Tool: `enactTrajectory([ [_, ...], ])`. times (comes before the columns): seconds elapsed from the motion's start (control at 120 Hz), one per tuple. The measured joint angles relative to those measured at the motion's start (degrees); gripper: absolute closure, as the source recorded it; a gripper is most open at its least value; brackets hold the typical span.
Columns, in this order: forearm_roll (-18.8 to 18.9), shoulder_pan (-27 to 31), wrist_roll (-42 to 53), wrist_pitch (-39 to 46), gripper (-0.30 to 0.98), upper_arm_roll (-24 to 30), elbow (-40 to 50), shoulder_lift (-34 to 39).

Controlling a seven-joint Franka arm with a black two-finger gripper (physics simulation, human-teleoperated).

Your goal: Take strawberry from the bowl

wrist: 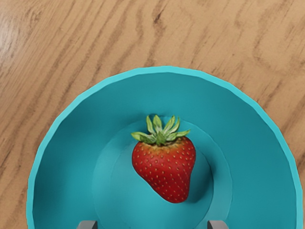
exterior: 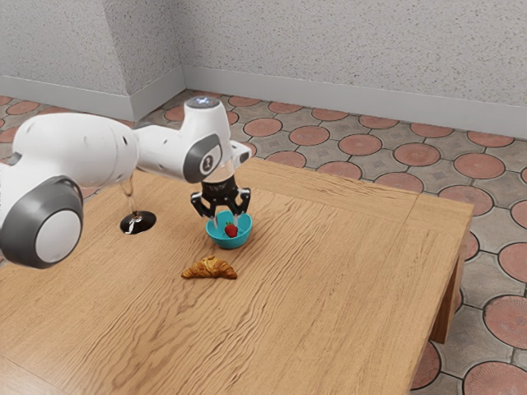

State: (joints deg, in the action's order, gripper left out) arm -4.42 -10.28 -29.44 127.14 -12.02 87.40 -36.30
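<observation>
Ext. view: gripper (exterior: 227,220) wide, tips over bowl (exterior: 230,243). Strawberry (wrist: 164,167) in bowl, ungripped. Croissant (exterior: 209,269) approx. 7 o'clock of bowl, near.

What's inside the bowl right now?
A single strawberry with green leaves, lying on the floor of the bowl. The patch of floor right beneath the fruit is covered, so I can't tell what is there.
</observation>
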Motion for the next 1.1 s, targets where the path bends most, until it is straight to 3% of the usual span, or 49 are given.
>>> enactTrajectory([
  [1.1,0.1,0.7,-0.9,2.0,0.45,0.0,-6.8,-7.9],
])
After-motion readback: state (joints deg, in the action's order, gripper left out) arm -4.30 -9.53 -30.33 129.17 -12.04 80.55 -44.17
